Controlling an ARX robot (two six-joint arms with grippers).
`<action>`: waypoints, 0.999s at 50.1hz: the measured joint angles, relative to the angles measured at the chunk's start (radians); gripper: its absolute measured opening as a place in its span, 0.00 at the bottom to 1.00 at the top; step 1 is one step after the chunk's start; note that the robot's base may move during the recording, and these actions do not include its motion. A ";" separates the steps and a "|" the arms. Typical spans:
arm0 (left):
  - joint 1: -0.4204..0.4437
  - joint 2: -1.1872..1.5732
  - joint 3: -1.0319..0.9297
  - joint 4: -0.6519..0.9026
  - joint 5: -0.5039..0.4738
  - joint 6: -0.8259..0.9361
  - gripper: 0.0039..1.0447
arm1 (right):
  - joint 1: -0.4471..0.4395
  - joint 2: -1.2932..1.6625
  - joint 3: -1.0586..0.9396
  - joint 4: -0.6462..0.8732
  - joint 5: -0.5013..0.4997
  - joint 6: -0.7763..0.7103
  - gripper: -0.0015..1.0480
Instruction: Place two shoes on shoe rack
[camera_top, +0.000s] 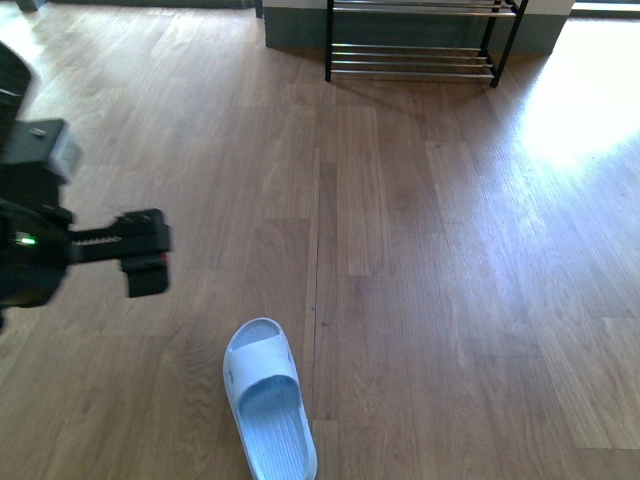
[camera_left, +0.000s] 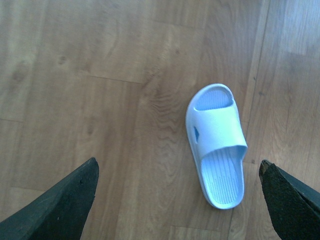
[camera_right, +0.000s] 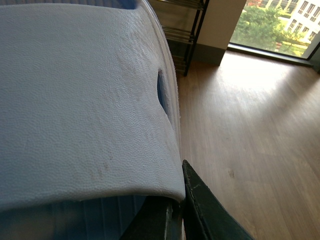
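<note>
A pale blue rubber slide, the near slide (camera_top: 268, 405), lies flat on the wooden floor (camera_top: 450, 250), sole down, close to the robot and well apart from the shoe rack (camera_top: 415, 50), which stands against the far wall. The rack's chrome rods look bare where I can see them.

The left gripper (camera_top: 150, 250) hangs off to the left of the near slide and touches nothing. In its wrist view the jaws are spread wide, one dark finger (camera_left: 60, 205) on each side of the frame, and nothing is between them.

The right gripper (camera_right: 172, 215) is out of the front view. Its wrist camera is about half filled by the pebbled strap of a second slide, the lifted slide (camera_right: 85, 100), with a dark finger tight against the strap's edge. I take it the jaws are closed on that slide and carrying it, with the rack some way beyond. No other shoes are in sight, so I judge these two slides to be the pair meant.

They should be light and springy, with a slightly grippy skin. The strap will flex under a pinch, and a slide held there may swing toe-down. For the near slide, I'd take the strap's arch or the sole's side wall.
</note>
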 joint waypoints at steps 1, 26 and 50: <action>-0.013 0.040 0.023 0.001 0.003 -0.004 0.91 | 0.000 0.000 0.000 0.000 0.000 0.000 0.02; -0.142 0.587 0.208 0.089 -0.117 0.037 0.91 | 0.000 0.000 0.000 0.000 0.001 0.000 0.02; -0.158 0.755 0.324 0.114 0.005 0.097 0.91 | 0.000 0.000 0.000 0.000 0.001 0.000 0.02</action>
